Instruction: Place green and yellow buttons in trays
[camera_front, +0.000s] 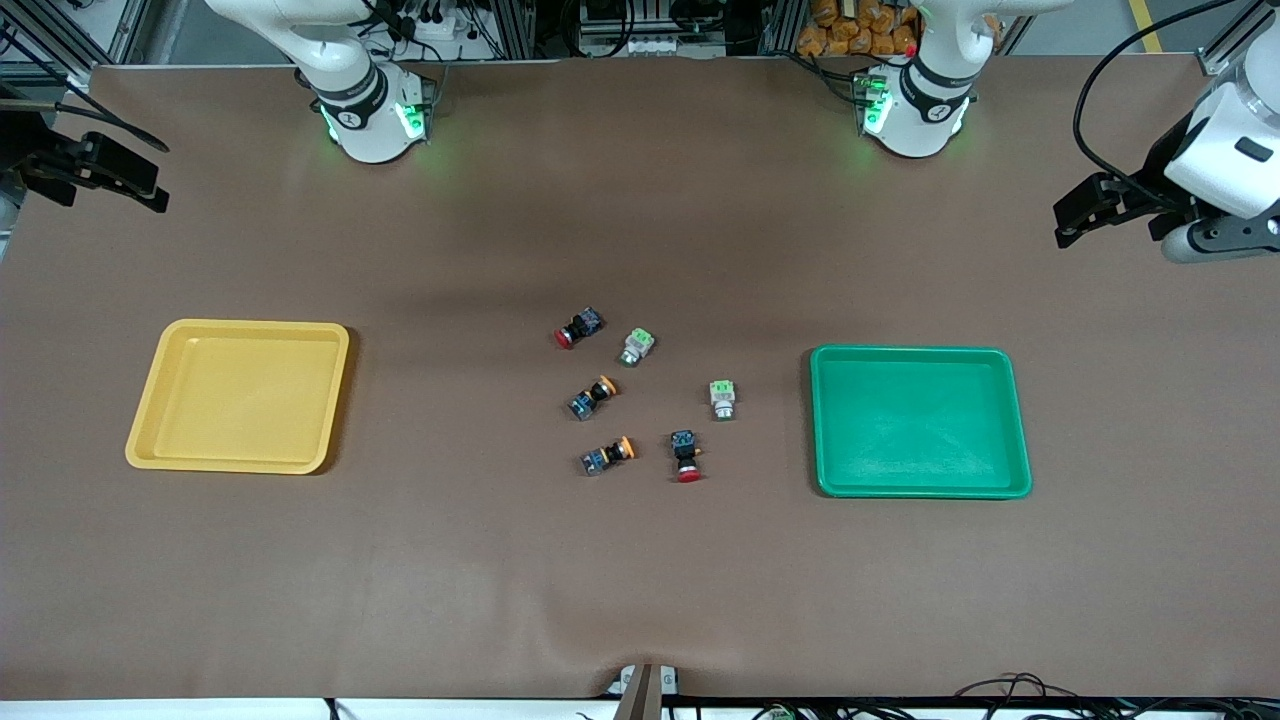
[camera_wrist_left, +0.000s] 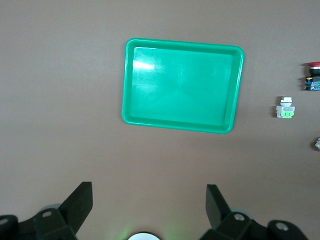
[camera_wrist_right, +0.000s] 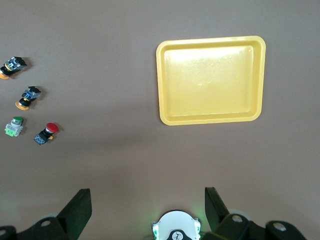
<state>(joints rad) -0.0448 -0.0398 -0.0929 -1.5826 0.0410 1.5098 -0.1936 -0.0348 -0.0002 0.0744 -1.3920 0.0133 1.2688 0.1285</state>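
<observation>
Two pale-green-topped buttons and two orange-yellow buttons lie loose at the table's middle. The yellow tray lies toward the right arm's end and the green tray toward the left arm's end; both hold nothing. My left gripper is open and empty, raised over the table's left-arm end; its wrist view shows the green tray and one green button. My right gripper is open and empty, raised over the right-arm end; its wrist view shows the yellow tray.
Two red-capped switches lie among the buttons. Both arm bases stand along the table edge farthest from the front camera. A brown mat covers the table.
</observation>
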